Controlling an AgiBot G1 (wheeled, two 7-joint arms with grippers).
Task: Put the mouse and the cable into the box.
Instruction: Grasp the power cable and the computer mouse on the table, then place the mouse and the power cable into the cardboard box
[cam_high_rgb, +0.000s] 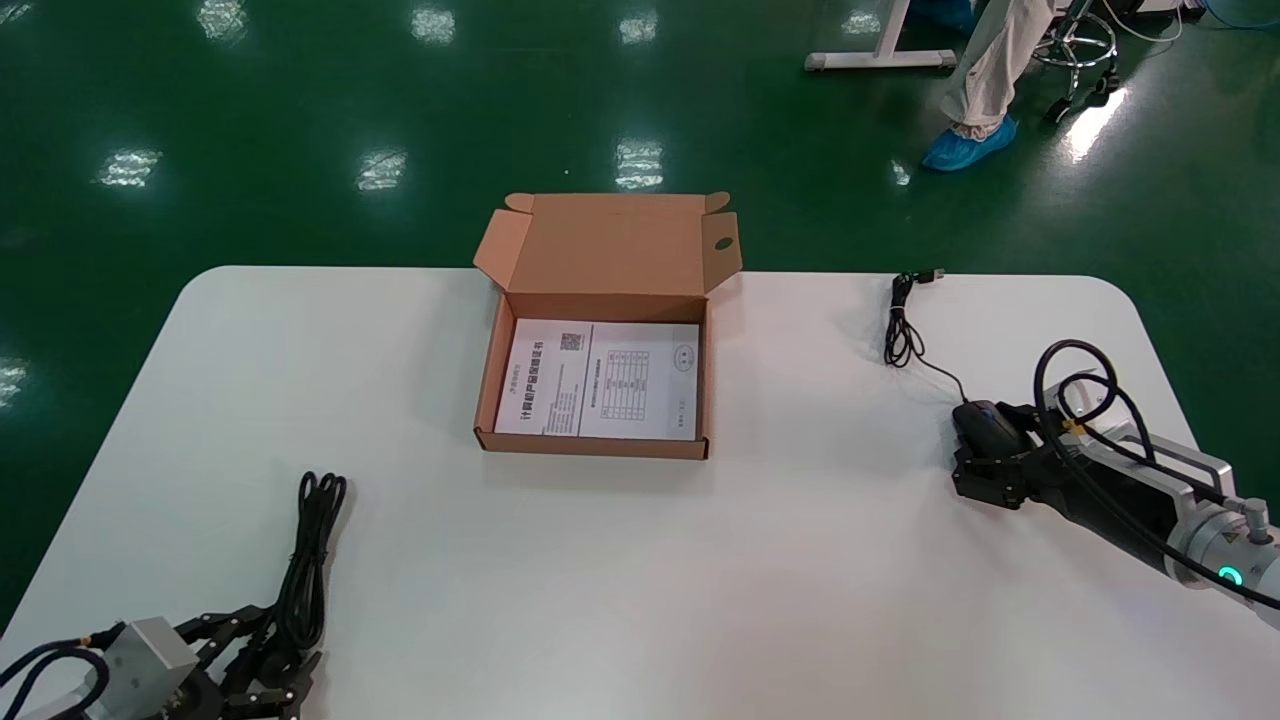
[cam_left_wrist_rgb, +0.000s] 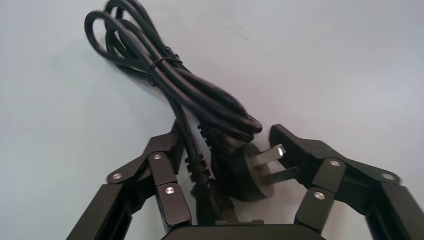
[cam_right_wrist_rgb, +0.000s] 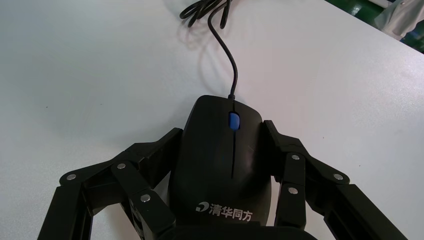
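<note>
The pick-up step is in hand on both sides. The right end effector grips the mouse by its two sides, near the right edge of the white surface; the thin cord runs toward the far edge. The left end effector stands open around the plug of the cable, near the front left corner. The box lies open in the middle, with a sheet inside. Next, probably, the left one must close, and then each arm must lift and carry inward. Beyond is a green floor, where a person stands.
</note>
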